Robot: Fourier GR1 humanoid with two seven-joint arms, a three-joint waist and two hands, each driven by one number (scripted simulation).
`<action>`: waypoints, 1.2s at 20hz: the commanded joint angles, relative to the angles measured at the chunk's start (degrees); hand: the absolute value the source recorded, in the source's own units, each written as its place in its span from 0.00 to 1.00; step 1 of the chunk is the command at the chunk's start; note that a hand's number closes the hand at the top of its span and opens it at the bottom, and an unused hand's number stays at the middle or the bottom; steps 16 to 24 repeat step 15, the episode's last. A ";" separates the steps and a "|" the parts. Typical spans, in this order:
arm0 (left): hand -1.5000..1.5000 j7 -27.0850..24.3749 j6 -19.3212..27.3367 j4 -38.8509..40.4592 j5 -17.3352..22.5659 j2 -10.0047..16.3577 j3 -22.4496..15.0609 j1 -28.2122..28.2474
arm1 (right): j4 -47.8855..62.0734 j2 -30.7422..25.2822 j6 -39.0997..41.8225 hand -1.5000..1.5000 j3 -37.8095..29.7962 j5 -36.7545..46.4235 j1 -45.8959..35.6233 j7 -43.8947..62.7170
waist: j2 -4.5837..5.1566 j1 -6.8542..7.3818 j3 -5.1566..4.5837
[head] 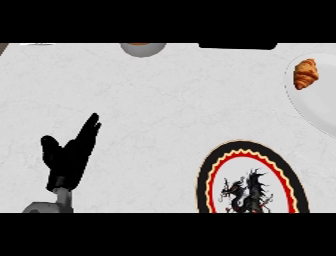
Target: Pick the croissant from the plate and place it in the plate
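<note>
A golden-brown croissant [305, 73] lies on the upper left part of a plain white plate [330, 110] at the right edge of the counter. Below it, near the lower edge, sits a second plate [223, 165] with a black, red and yellow zigzag rim and a black dragon figure in its middle; nothing lies on it. My left hand [67, 157] shows at the lower left, open, fingers straight and pointing up to the right, resting well away from both plates. My right hand does not show.
A white bowl [143, 48] with something orange-brown inside stands at the counter's far edge. A dark flat object [237, 45] lies at the far edge to its right. Brown strips border the white marble counter at the far corners.
</note>
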 commanded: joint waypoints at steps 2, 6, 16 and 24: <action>0.50 -0.22 -0.64 3.11 1.27 -0.28 1.09 1.62 | -1.99 -0.67 7.72 0.00 2.39 2.30 6.76 -9.91 | 0.13 -1.05 -0.31; 0.50 -0.87 -1.26 2.15 0.94 -0.02 0.48 3.33 | -2.63 -3.28 7.54 0.00 2.47 2.48 8.45 -10.45 | 0.08 -0.65 -0.23; 0.50 -0.04 -1.64 3.18 0.78 0.08 0.85 1.39 | -3.54 -3.34 6.18 0.00 3.98 3.52 12.48 -13.40 | -0.24 -1.25 -0.34; 0.50 -0.04 -1.64 3.18 0.78 0.08 0.85 1.39 | -3.54 -3.34 6.18 0.00 3.98 3.52 12.48 -13.40 | -0.24 -1.25 -0.34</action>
